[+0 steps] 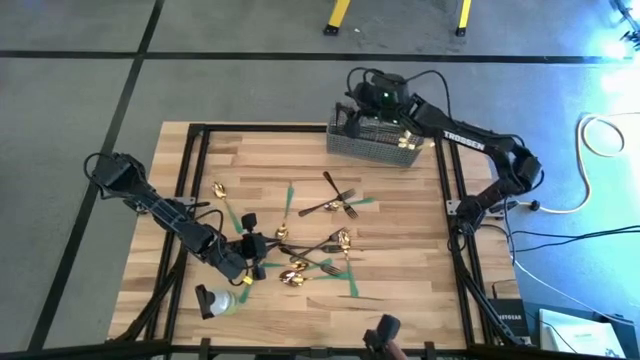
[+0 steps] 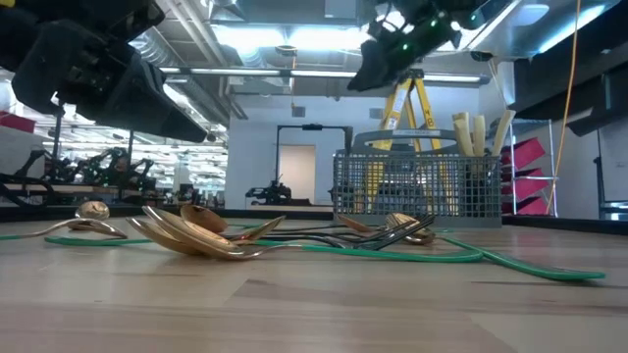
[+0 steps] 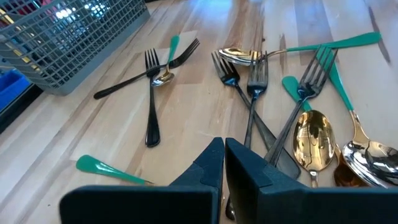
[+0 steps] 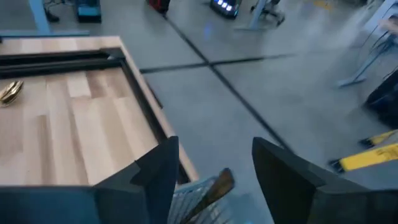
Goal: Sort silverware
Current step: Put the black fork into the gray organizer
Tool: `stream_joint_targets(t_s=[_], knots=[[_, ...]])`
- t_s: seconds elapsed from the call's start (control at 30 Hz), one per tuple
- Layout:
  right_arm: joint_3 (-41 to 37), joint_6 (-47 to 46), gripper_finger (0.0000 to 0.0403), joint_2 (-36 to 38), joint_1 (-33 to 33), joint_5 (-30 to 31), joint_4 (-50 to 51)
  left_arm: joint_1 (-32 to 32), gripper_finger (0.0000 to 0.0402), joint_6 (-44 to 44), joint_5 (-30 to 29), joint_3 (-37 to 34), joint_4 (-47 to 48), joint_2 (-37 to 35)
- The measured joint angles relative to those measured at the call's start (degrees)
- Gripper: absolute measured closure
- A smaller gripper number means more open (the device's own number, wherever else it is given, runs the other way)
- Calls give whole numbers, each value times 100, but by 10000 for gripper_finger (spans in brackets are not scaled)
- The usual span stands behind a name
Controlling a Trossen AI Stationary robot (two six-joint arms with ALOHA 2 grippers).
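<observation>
Gold spoons (image 3: 314, 134) and dark forks (image 3: 251, 87) lie crossed in a loose pile on the wooden table (image 1: 400, 250), the spoons with green handles. My left gripper (image 3: 224, 146) is shut and hangs low at the pile's left side (image 1: 250, 245), its tips over two fork handles. A grey mesh basket (image 1: 375, 140) stands at the table's far edge, with cream-handled knives (image 2: 478, 132) upright in it. My right gripper (image 4: 214, 152) stands open above the basket's far left corner (image 1: 352, 108), nothing between its fingers.
Two more forks (image 1: 335, 200) lie crossed at mid table, and a single spoon (image 1: 220, 190) lies toward the left. A dark and pale object (image 1: 218, 300) sits near the front left corner. A black frame (image 1: 195, 150) runs along the table's edges. Bare wood lies right of the pile.
</observation>
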State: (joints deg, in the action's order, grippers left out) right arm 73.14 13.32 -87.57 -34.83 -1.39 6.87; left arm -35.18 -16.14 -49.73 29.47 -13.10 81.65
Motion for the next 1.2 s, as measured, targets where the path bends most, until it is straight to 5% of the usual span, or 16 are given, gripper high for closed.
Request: stream_joint_targets(t_s=[0.4, 0.6, 0.73, 1.0, 1.2], knots=[[3, 272, 245, 726, 962, 956, 891, 35, 402, 220, -19, 0, -113, 0], [5, -447, 274, 997, 1991, 1960, 2288, 483, 402, 588, -10, 0, -653, -2], [-191, -990, 296, 1107, 2651, 1974, 2622, 954, 400, 459, 431, 0, -752, -6], [-1592, -1704, 308, 1606, 3728, 2529, 1467, 1479, 339, 1141, 748, 4, -1527, 296], [-2482, -1816, 308, 1852, 4360, 3049, 133, 2017, 269, 1613, 1475, 123, -2856, 1336]])
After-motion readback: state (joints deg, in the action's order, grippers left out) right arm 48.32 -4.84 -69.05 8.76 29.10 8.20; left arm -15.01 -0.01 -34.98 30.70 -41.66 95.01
